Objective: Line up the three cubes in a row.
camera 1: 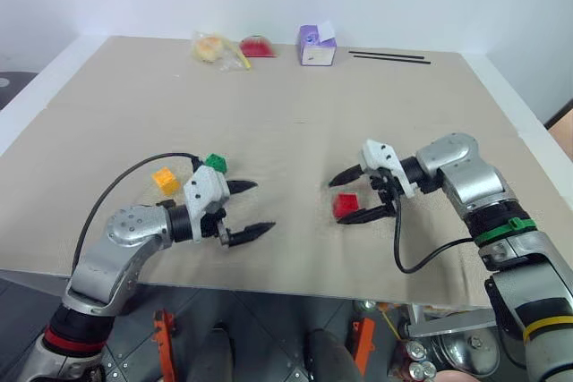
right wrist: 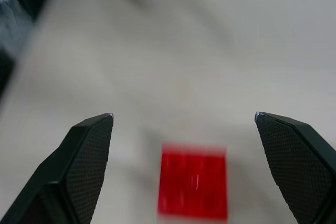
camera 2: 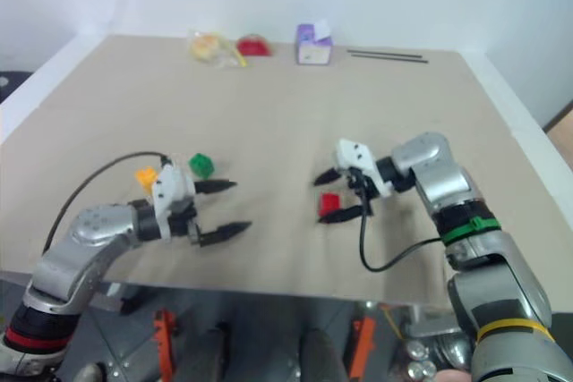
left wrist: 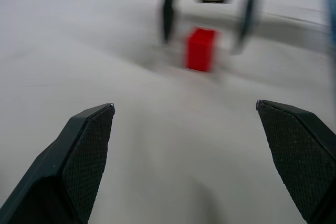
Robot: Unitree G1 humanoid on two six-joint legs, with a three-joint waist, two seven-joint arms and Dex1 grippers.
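The red cube (camera 1: 346, 206) rests on the tan tabletop at centre right, between the spread fingers of my right gripper (camera 1: 346, 198), which is open and does not touch it. In the right wrist view the red cube (right wrist: 193, 182) lies free between the two fingertips. The green cube (camera 1: 215, 163) and the yellow-orange cube (camera 1: 166, 181) sit on the left. My left gripper (camera 1: 253, 208) is open and empty, just in front of them, pointing across at the red cube (left wrist: 201, 49).
At the table's far edge stand a purple-and-white box (camera 1: 316, 46), a red wrapped item (camera 1: 258, 46), a yellow wrapped item (camera 1: 212, 48) and two thin black rods (camera 1: 390, 57). The table's front edge (camera 1: 269, 288) runs just below both grippers.
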